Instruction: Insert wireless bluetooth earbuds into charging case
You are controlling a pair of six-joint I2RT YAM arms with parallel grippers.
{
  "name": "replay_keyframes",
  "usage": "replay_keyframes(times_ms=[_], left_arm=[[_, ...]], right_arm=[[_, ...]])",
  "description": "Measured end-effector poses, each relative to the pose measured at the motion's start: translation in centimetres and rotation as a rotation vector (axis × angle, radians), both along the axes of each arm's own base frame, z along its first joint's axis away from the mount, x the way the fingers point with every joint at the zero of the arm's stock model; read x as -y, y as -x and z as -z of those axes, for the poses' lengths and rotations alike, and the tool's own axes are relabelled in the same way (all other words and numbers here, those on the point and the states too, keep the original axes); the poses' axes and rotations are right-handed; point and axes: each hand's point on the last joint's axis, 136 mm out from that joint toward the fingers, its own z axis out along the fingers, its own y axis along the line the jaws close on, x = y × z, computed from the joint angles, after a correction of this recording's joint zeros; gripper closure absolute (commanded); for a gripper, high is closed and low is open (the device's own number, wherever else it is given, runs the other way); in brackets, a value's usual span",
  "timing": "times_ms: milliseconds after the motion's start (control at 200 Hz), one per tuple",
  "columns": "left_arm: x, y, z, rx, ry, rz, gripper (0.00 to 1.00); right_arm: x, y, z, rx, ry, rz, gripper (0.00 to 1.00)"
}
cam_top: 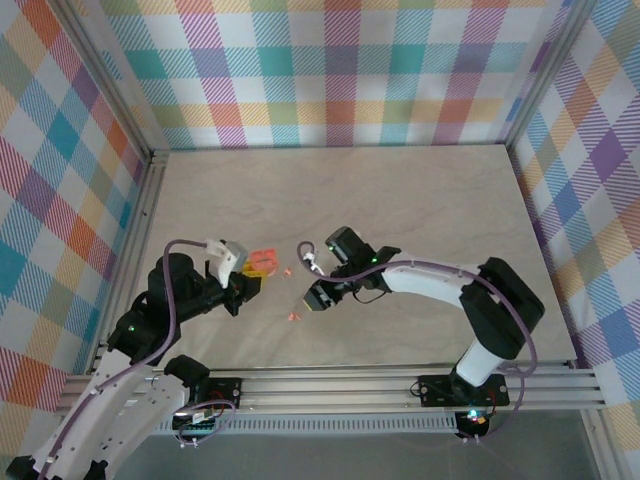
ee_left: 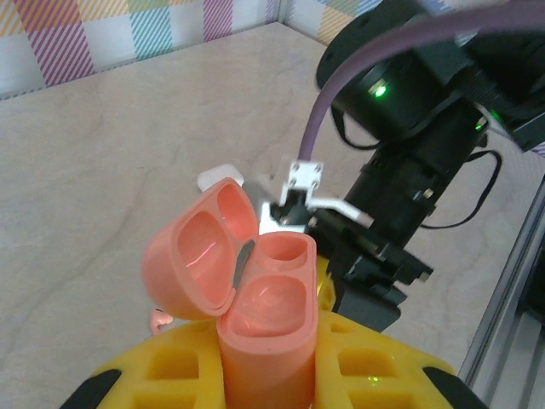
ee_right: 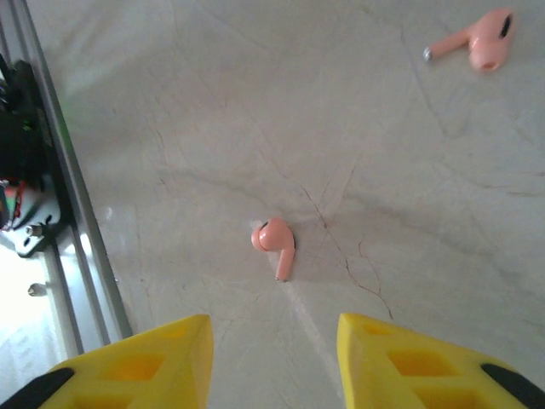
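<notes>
A salmon-pink charging case (ee_left: pixel 266 341) stands upright between the yellow fingers (ee_left: pixel 162 371) of my left gripper (ee_left: pixel 268 358), which is shut on it. Its lid (ee_left: pixel 197 256) hangs open to the left and both wells are empty. From above, the case (cam_top: pixel 262 262) sits at the tip of my left gripper (cam_top: pixel 248 283). My right gripper (ee_right: pixel 272 328) is open, pointing down just over the table, with nothing between its fingers. A pink earbud (ee_right: pixel 274 245) lies a little ahead of its tips, and another pink earbud (ee_right: pixel 479 38) lies farther off. From above, my right gripper (cam_top: pixel 318 297) hovers beside one earbud (cam_top: pixel 293 316).
The right arm (ee_left: pixel 400 119) hangs close behind the held case. A small white rounded part of the right arm shows beyond the lid, and a pink earbud (ee_left: pixel 157 319) peeks out below it. The metal frame rail (ee_right: pixel 72 221) runs along the near table edge.
</notes>
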Motion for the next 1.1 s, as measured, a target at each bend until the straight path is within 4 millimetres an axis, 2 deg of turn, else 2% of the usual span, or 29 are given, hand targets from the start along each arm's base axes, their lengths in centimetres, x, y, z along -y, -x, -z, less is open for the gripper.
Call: replay_keyframes(times_ms=[155,390,540,805,1105], left_arm=[[-0.3,0.7,-0.2,0.014,0.0,0.003,1.0],[-0.7,1.1,-0.2,0.026,-0.013,-0.001,1.0],[-0.8,1.1,-0.1,0.024,-0.016,-0.001,1.0],[-0.8,1.2,-0.1,0.028,-0.016,-0.001,1.0],[-1.0,1.5,0.1,0.021,-0.02,-0.001,1.0]], right_arm=[[-1.1,-1.2,1.3,0.019,0.036,0.013,0.64],[-3.9,-5.3,0.1,0.106,0.037,0.066,0.63],[-5.1,-7.1,0.8,0.128,0.079,0.073,0.63],[-6.2,-8.7,3.2,0.104,0.162,0.075,0.64],[-5.6,-8.6,4.1,0.085,0.203,0.083,0.69]])
